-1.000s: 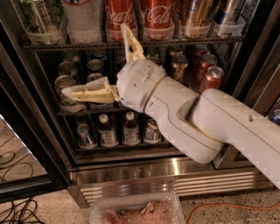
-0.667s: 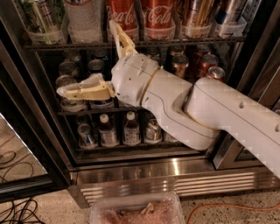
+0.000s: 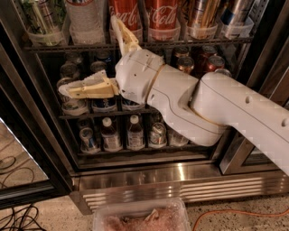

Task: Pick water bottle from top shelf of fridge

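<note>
Water bottle [image 3: 86, 20] stands in the upper left of the frame, on the top shelf [image 3: 194, 43], in a clear plastic bin. Its ribbed body is cut off by the frame's top edge.

The fridge [image 3: 180, 173] fills most of the view, with a stainless sill low in the frame and a dark interior above. The white arm [image 3: 216, 108] reaches in from the right edge toward the centre. At its end the gripper [image 3: 88, 55] sits left of centre, just below the top shelf, with its fingers spread wide and nothing held between them.

The upper finger [image 3: 123, 36] points upward, its tip just right of the water bottle and in front of a red Coca-Cola bottle [image 3: 126, 13]. The lower finger [image 3: 90, 89] points left, under the bottle and across the cans [image 3: 72, 106] of the middle rack. The bottle stands up and to the left in the gap the two fingers open toward, and neither finger touches it.

Small white-capped bottles [image 3: 134, 133] line the lowest rack. A clear plastic container [image 3: 140, 216] sits at the bottom centre, with dark cables [image 3: 18, 219] on the floor at lower left.
</note>
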Robot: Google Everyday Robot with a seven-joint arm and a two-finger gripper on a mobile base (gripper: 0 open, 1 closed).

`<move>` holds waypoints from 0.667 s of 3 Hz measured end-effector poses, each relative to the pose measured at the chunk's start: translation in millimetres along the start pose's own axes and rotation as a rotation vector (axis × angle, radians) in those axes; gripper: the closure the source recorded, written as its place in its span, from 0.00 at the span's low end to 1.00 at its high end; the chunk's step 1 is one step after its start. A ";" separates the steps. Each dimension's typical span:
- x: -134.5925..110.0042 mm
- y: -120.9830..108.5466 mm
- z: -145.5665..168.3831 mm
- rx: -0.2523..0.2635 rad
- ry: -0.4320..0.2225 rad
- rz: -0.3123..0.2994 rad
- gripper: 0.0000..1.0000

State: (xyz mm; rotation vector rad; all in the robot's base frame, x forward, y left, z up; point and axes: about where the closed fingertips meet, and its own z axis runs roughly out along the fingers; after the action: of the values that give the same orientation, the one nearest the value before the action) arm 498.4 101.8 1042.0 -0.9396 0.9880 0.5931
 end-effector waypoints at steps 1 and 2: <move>-1.5 0.4 4.2 0.027 -0.009 -0.011 0.00; -8.1 3.0 33.9 0.063 -0.080 -0.030 0.00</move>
State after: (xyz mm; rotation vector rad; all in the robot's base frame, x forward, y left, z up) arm 507.1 132.8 1055.9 -0.8671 0.9147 0.5668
